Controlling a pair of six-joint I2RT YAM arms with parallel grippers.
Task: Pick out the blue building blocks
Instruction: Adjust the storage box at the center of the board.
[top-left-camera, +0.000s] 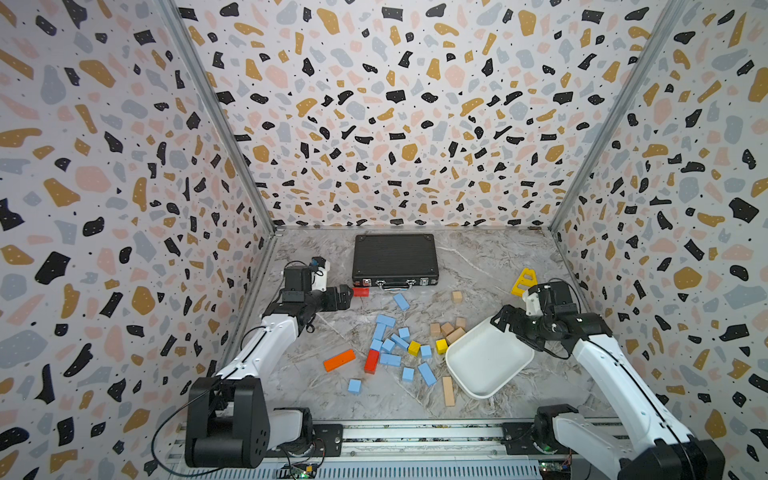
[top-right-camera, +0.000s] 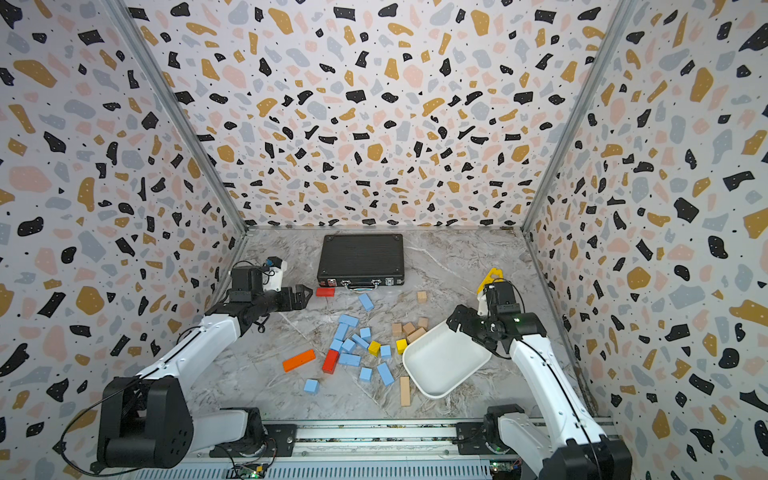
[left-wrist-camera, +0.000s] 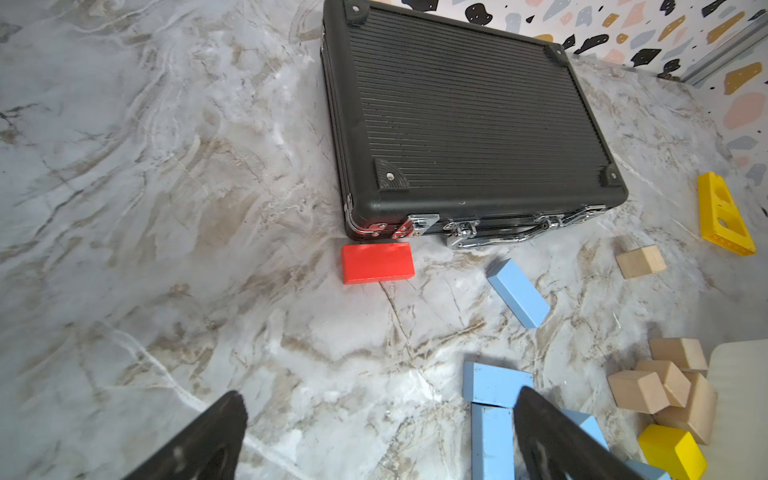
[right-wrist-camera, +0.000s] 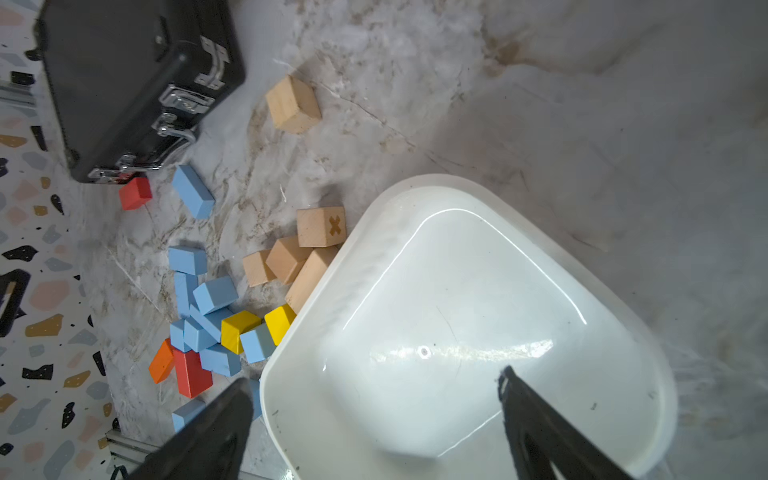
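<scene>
Several light-blue building blocks lie in a loose pile mid-table, all on the marble. One blue bar lies apart toward the case, and one blue cube sits nearer the front. My left gripper is open and empty above bare table, left of the pile; two blue blocks lie by one finger. My right gripper is open over the white tray. One of its fingers is inside the rim and the other outside. The tray holds nothing.
A shut black case lies at the back, with a red block at its front corner. Tan blocks and yellow cubes crowd the tray's left rim. An orange bar, red bar, tan bar and yellow perforated piece lie around.
</scene>
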